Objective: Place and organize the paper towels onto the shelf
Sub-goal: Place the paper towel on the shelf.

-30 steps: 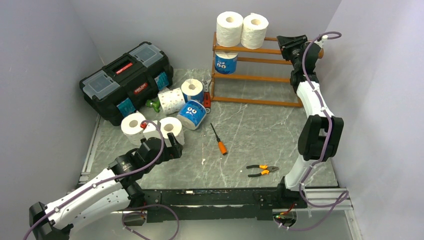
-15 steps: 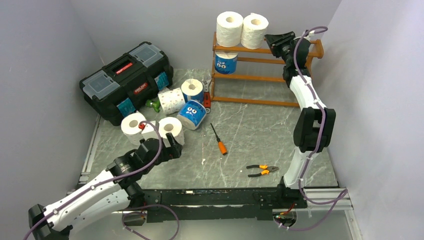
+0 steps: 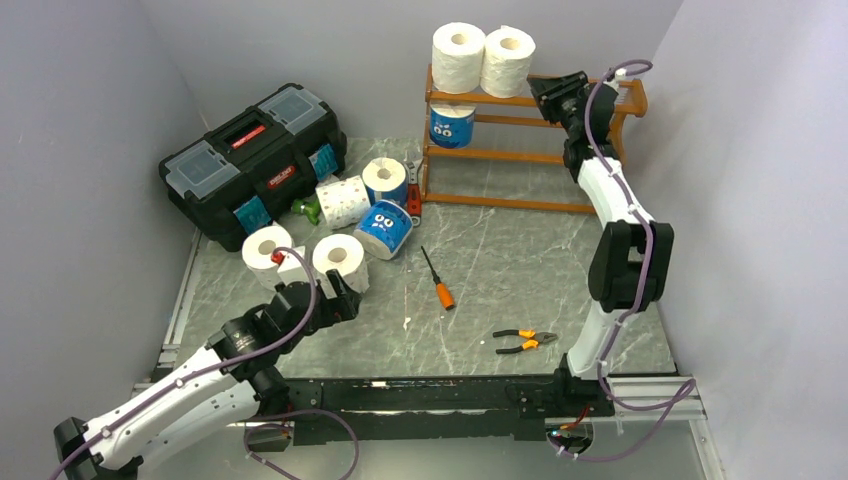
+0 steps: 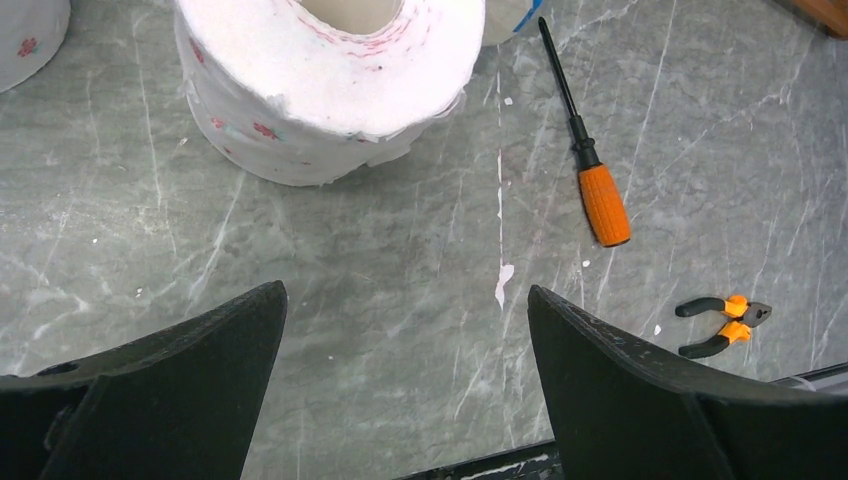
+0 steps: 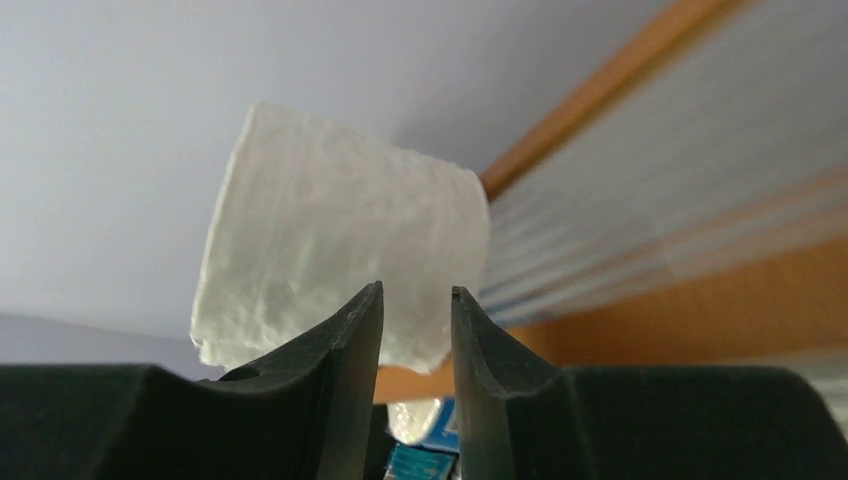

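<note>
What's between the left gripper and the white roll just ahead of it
Nothing visible. The left gripper is wide open, with only bare table between its fingers and the white roll. The screwdriver lies off to the right.

Two white rolls (image 3: 483, 58) atop shelf (image 3: 520, 152)

The shelf's (image 3: 520, 150) top tier has two white rolls (image 3: 483, 58) crowding its left end, with the right gripper (image 3: 556, 92) just beside them; the right part stays bare. A blue roll (image 3: 452, 125) blocks the middle tier's left end. On the floor, a screwdriver (image 3: 437, 279) and pliers (image 3: 524, 341) lie across otherwise open stone; a toolbox (image 3: 252, 160) and a cluster of rolls (image 3: 345, 215) fill the left.
</note>
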You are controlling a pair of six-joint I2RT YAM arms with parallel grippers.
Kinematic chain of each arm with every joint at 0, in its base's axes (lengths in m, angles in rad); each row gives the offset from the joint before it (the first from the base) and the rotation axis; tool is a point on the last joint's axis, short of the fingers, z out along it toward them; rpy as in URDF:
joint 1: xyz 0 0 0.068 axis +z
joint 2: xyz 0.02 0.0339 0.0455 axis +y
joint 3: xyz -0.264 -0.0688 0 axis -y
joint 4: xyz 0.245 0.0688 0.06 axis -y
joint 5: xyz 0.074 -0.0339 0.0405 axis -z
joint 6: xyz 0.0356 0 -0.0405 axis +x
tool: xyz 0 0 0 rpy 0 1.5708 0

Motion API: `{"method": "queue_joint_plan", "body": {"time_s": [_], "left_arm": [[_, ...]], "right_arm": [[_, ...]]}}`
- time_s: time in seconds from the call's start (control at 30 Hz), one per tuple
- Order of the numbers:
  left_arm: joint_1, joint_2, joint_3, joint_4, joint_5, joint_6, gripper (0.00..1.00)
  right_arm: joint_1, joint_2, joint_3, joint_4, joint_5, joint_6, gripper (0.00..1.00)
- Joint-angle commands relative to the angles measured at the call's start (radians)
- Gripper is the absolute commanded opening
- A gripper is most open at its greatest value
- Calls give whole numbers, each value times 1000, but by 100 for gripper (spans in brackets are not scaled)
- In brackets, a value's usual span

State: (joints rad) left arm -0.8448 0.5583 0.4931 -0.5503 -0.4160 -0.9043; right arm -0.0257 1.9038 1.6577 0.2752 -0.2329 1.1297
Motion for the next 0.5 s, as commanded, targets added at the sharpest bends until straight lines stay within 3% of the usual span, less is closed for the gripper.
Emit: {"method": "queue_joint_plan", "body": {"time_s": [0.0,0.13,0.33,0.47], "left_arm": [[1,-41,22,-26,-33,-3,97],[1,-65,56,-55,-63,15,97],[0,-42,134,-225,-215,-97,99],[3,-23,188,-274,-255,-126,99]], "right_arm": [[-12,-201,-133,16,136,-28,36],[-11,-362,-258,15,206,-36,44],[19,-645,-507,-3,265,-107,73],[135,-810,-652,-100,342,-227,84]]}}
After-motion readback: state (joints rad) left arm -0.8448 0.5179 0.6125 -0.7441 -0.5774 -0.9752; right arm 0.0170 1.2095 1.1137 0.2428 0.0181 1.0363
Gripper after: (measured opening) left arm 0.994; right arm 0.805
